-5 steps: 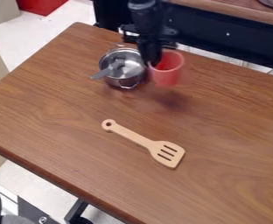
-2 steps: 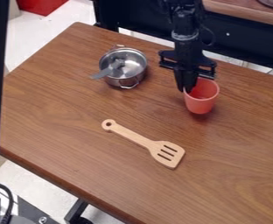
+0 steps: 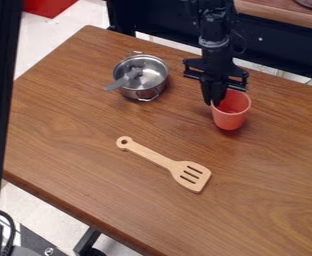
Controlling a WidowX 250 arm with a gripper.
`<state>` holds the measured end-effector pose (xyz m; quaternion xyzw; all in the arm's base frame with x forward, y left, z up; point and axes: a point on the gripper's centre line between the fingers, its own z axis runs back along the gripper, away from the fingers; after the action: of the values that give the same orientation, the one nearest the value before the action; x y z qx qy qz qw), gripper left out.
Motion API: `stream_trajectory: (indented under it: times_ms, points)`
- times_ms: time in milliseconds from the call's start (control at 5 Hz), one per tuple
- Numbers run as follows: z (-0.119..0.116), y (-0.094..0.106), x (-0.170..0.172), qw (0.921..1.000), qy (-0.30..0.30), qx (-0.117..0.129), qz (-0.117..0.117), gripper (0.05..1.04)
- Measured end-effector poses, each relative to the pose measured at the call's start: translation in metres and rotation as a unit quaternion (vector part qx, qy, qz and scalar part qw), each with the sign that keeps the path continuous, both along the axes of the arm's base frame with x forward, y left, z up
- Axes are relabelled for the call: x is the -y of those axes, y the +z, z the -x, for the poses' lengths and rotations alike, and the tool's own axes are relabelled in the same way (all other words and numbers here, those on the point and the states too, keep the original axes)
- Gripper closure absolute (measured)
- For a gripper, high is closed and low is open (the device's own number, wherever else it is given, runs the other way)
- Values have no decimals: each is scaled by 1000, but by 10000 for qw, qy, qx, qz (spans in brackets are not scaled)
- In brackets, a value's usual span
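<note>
The black gripper (image 3: 217, 98) hangs over the back right part of the table, shut on the left rim of a red cup (image 3: 229, 116). The cup is upright, its mouth facing up; whether its base touches the table, I cannot tell. To the left stands a metal pot (image 3: 143, 88) with a grey-handled utensil (image 3: 122, 80) leaning in it. A wooden slotted spatula (image 3: 165, 162) lies nearer the front, its slotted end toward the lower right.
The brown wooden table (image 3: 78, 130) has its front edge running down to the lower right. A dark upright post (image 3: 0, 100) stands at the left of the view. Behind the table is a counter (image 3: 279, 15).
The gripper has moved right and toward the front with the red cup, away from beside the pot. It has barely shifted since the later earlier frame. The dark post has come into view at the left.
</note>
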<state>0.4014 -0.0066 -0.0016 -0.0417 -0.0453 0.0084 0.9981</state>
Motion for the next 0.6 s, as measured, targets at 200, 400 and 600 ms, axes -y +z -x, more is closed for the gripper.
stream_trajectory:
  times_ms: [200, 400, 600]
  points:
    - [-5, 1, 0, 10000, 55, -20, -71, 1006]
    - [-3, -2, -2, 9998, 92, -87, -134, 859]
    - [-3, -2, -3, 9998, 113, -90, -169, 612]
